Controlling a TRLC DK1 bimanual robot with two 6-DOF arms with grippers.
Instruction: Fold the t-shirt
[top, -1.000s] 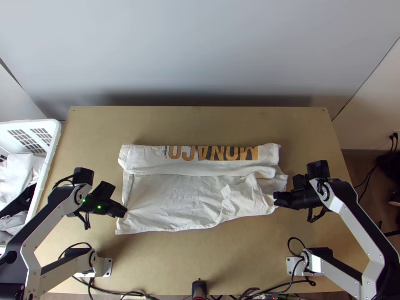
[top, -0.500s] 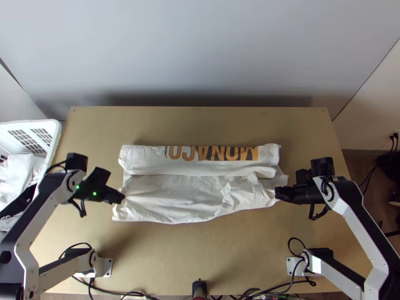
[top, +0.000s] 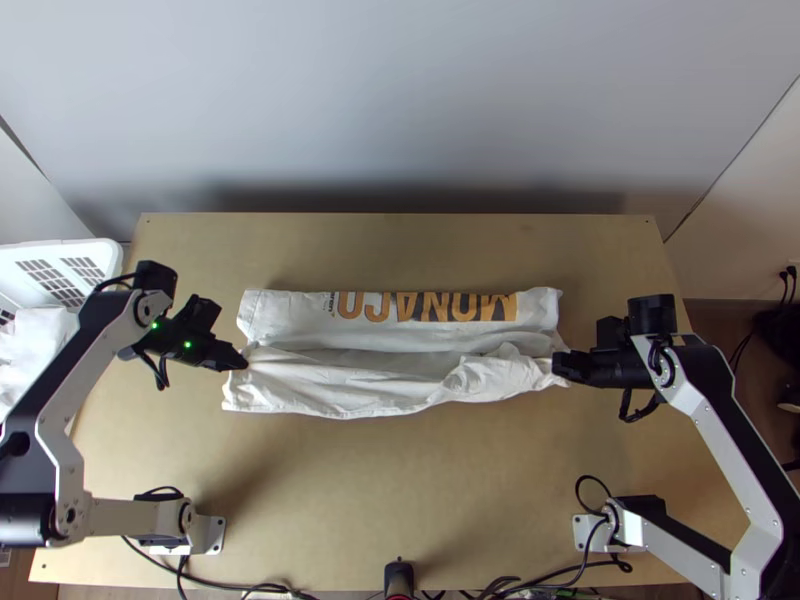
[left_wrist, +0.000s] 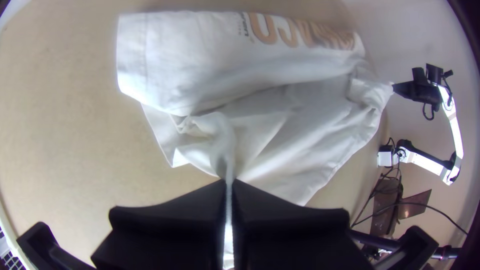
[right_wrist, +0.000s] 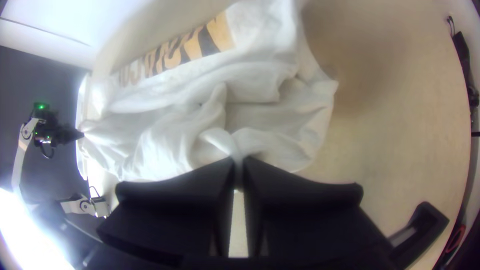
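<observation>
Twice gripped: near the left side of the t-shirt (top: 345, 372) by the left gripper (top: 242, 362), near the right side by the right gripper (top: 560, 367). In both wrist views, closed firmly, with a narrow fold of cloth pinched. Lies on the table (top: 400, 500), with the far part already folded to a wide printed band (top: 440, 306), and with the near part gathered and wrinkled between the two holds.

Just now, carried away from the near side of the table together with both grippers, more at the left than at the right. Brings so the near edge (top: 340, 414) closer to the band, and makes the plain part between them clearly narrower. Compared with before, less flat at the left, and now drawn into long creases from side to side. At the right, more bunched and rounded.

For the task, means probably the next fold: to lay the near part over the band. Seems well advanced, but not finished. Needs next, in my judgement, to travel evenly with both holds, to keep light tension, then to lower and release. Could go wrong by uneven pull, leaving a slanted edge, or by closing over the bunch and making a lump inside.
</observation>
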